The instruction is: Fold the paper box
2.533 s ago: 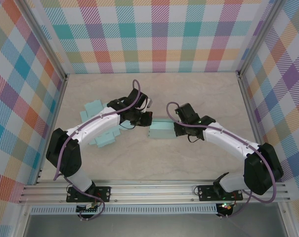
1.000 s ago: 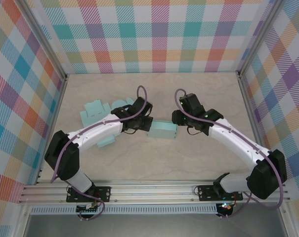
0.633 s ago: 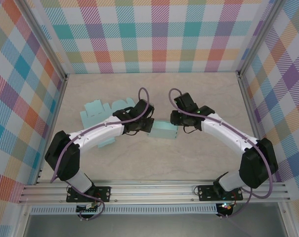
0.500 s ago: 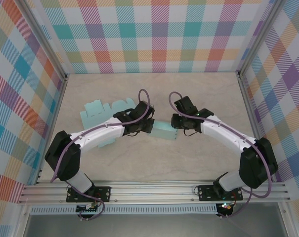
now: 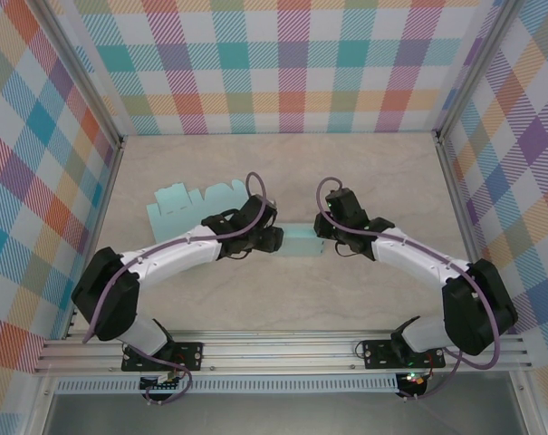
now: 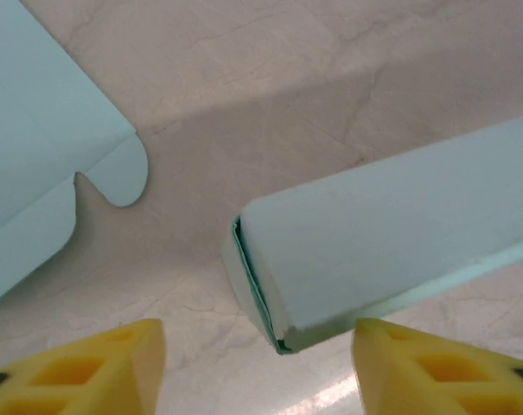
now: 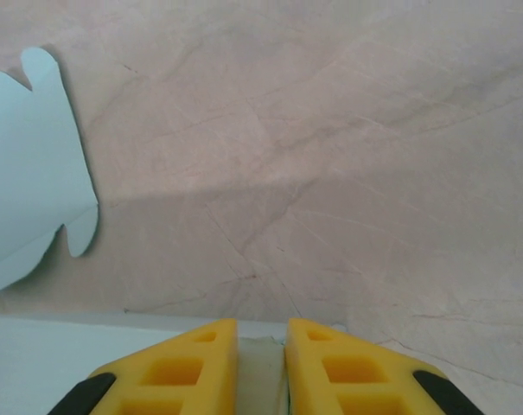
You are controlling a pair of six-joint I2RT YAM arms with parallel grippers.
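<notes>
The left gripper (image 6: 261, 372) stands open just short of the paper box (image 6: 391, 233). The right gripper (image 7: 261, 363) pinches the box's thin edge, and that slight hold may slip or crease it.

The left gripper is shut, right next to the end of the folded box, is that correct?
No, the left gripper is open, its fingers well apart, next to the end of the folded box. The left wrist view shows it.

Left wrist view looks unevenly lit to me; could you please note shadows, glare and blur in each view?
Left wrist: shadow band on the table behind the box, glare streak near the bottom edge, fingers blurred. Right wrist: shadow over the near table. Top: even light.
</notes>
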